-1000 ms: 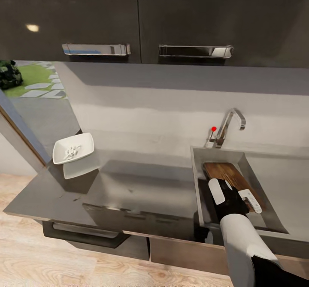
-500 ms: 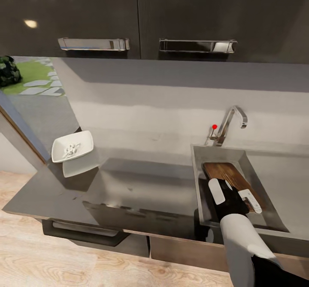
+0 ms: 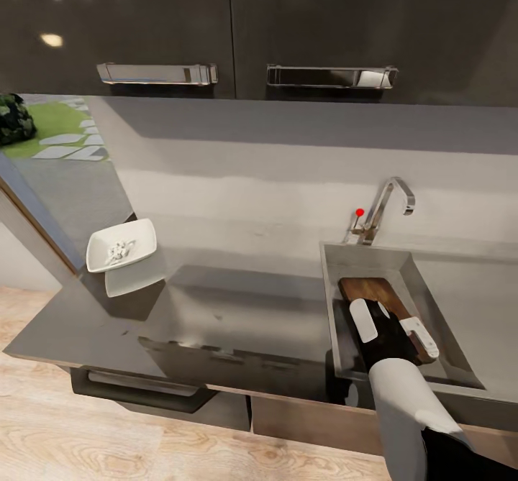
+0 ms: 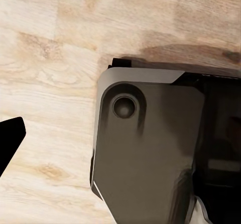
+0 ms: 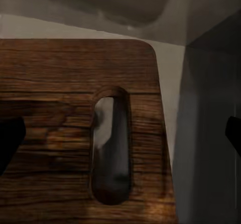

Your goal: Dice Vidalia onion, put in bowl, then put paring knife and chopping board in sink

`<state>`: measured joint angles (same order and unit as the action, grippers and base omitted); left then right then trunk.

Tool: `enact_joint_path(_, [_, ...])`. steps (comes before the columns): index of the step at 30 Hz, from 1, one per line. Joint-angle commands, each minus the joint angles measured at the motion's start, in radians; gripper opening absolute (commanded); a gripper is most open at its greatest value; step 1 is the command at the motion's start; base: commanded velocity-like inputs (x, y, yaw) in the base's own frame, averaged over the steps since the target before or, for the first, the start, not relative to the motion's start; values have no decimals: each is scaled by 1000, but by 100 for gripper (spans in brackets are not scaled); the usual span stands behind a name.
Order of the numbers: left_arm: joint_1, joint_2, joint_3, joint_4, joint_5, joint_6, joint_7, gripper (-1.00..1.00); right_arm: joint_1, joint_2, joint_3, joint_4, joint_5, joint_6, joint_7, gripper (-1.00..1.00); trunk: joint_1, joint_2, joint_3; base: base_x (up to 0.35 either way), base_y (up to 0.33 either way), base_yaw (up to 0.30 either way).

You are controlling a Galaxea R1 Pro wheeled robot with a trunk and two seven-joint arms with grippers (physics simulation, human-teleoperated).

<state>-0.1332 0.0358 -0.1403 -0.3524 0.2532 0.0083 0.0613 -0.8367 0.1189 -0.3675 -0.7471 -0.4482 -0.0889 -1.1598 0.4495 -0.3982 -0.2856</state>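
In the last half second the chopping board has dropped lower into the sink, lying toward its back wall, and the right gripper, fingers spread wide over the board's handle end, grips nothing, so the placing looks done.

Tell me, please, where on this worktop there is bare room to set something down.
The widest free patch is the grey countertop between the white bowl and the sink. A narrower strip runs behind it along the wall toward the tap. The sink is crowded: the chopping board and the right claw are in the basin.
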Motion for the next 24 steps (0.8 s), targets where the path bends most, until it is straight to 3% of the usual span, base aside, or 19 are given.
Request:
enact_joint_path(1, [0, 1, -9, -2, 9, 1, 6, 100, -1, 1, -2, -3, -4, -9, 0, 100, 1, -2, -2, 0, 0, 0])
enact_joint_path(5, [0, 1, -9, -1, 9, 1, 6, 100, -1, 1, 3, -20, -3, -9, -2, 100, 1, -2, -2, 0, 0, 0])
enact_joint_path(9, [0, 1, -9, -1, 9, 1, 6, 100, -1, 8, 11, -144, 5, 9, -5, 100, 1, -2, -2, 0, 0, 0])
enact_joint_path(12, [0, 1, -9, 0, 9, 1, 6, 100, -1, 10, 32, -242, 7, 105, -4, 100, 1, -2, -2, 0, 0, 0])
enact_joint_path(15, [0, 1, -9, 0, 9, 1, 6, 100, 4, 11, 93, -374, 8, 266, -1, 100, 1, -2, -2, 0, 0, 0])
enact_joint_path(18, [0, 1, -9, 0, 9, 1, 6, 100, 8, 9, 165, -464, 8, 334, 3, 100, 1, -2, -2, 0, 0, 0])
enact_joint_path(19, [0, 1, -9, 0, 9, 1, 6, 100, 12, 6, 210, -503, 8, 372, 18, 100, 1, -2, -2, 0, 0, 0])
enact_joint_path(20, [0, 1, -9, 0, 9, 1, 6, 100, 13, 6, 222, -512, 8, 383, 25, 100, 1, -2, -2, 0, 0, 0])
enact_joint_path(22, [0, 1, -9, 0, 9, 1, 6, 100, 24, 3, 251, -536, 8, 432, 80, 100, 1, -2, -2, 0, 0, 0])
enact_joint_path(24, [0, 1, -9, 0, 9, 1, 6, 100, 46, -1, 263, -550, 10, 486, 203, 100, 1, -2, -2, -4, 0, 0])
